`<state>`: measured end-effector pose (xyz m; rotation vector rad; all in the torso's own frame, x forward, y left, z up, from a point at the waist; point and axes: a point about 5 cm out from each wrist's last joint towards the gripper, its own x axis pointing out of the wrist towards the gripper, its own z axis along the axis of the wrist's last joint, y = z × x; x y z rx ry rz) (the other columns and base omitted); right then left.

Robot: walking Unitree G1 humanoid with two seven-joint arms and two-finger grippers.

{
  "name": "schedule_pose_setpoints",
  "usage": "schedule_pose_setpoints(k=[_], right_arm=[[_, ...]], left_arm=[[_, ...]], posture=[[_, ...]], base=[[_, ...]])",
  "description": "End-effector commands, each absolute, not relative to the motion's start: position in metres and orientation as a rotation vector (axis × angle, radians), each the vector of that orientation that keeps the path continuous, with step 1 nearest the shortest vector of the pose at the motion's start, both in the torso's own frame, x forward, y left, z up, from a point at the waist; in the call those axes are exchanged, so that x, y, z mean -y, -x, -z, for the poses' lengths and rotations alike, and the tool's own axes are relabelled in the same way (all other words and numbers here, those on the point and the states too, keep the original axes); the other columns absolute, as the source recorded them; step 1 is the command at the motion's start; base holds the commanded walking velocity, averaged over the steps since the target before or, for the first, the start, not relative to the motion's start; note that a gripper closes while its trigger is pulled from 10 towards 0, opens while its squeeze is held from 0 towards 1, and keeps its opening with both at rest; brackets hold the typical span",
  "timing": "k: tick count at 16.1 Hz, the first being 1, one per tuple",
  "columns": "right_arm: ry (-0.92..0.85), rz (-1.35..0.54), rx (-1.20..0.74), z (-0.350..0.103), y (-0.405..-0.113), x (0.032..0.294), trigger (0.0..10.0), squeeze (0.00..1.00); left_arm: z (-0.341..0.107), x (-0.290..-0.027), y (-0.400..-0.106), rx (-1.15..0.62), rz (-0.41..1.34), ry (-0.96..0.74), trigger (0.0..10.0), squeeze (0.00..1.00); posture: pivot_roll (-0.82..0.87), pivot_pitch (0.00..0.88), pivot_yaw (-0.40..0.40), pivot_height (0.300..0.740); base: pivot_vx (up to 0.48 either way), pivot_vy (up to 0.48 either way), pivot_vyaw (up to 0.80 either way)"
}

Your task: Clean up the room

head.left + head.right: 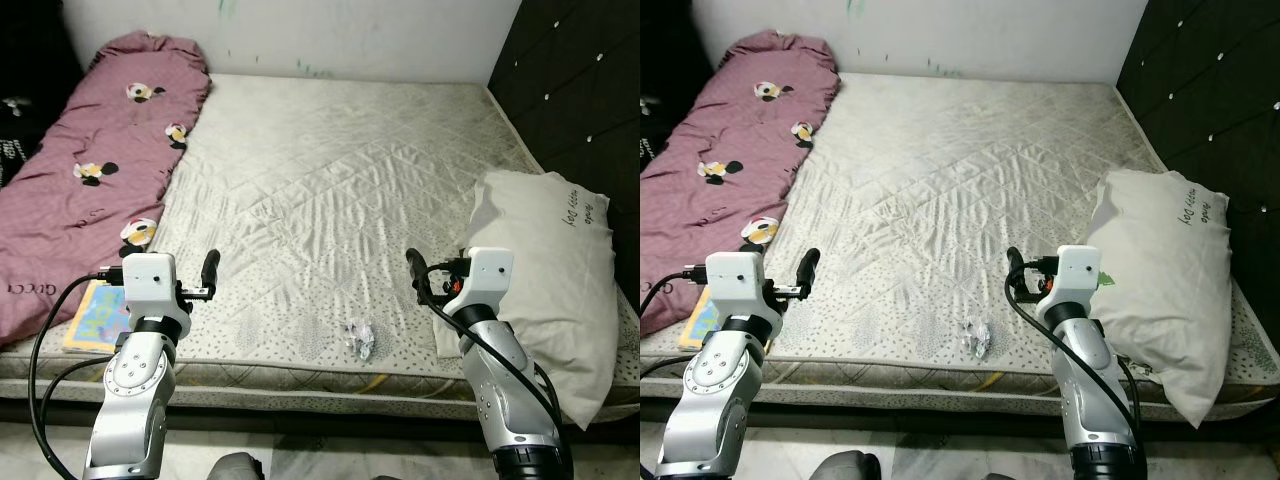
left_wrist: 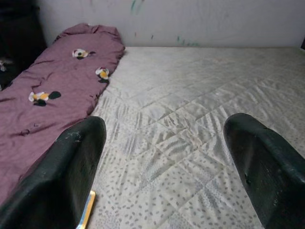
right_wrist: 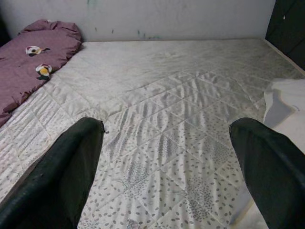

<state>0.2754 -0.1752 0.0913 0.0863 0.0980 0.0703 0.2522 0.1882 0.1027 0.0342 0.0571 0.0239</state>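
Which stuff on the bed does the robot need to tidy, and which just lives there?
To tidy:
crumpled paper wad
flat colourful book

Probably just there:
maroon blanket
white pillow
mattress

Both grippers, left gripper and right gripper, are open and holding nothing.

"Gucci" on purple blanket (image 1: pixel 80 190) edge.
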Motion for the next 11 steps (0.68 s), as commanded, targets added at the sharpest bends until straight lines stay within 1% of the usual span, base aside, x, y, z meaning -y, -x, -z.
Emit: schedule_pose_setpoints(k=[1, 5, 6, 11], right_arm=[[-0.096, -0.068, -0.085, -0.0944, -0.2781, 0.1755, 10.0, 0.00], [-0.101, -0.070, -0.085, -0.0943, -0.2774, 0.1746, 10.0, 0.00], [-0.102, -0.071, -0.084, -0.0944, -0.2770, 0.1743, 10.0, 0.00], [-0.098, -0.071, -0.081, -0.0953, -0.2784, 0.1745, 10.0, 0.00]], left_arm=[[-0.1033, -0.1880, -0.2532, -0.045, -0.007, -0.027, 10.0, 0.00], [-0.1033, -0.1862, -0.2536, -0.062, -0.011, -0.007, 10.0, 0.00], [-0.1033, -0.1881, -0.2535, -0.047, -0.031, -0.037, 10.0, 0.00], [-0.1008, -0.1906, -0.2563, -0.068, -0.052, -0.037, 10.0, 0.00]], posture=[[0.01, 0.000, -0.037, 0.723], [0.01, 0.000, -0.038, 0.689], [0.01, 0.000, -0.038, 0.670], [0.01, 0.000, -0.040, 0.665]], base=[[0.000, 0.000, 0.00], [0.000, 0.000, 0.00], [0.000, 0.000, 0.00], [0.000, 0.000, 0.00]])
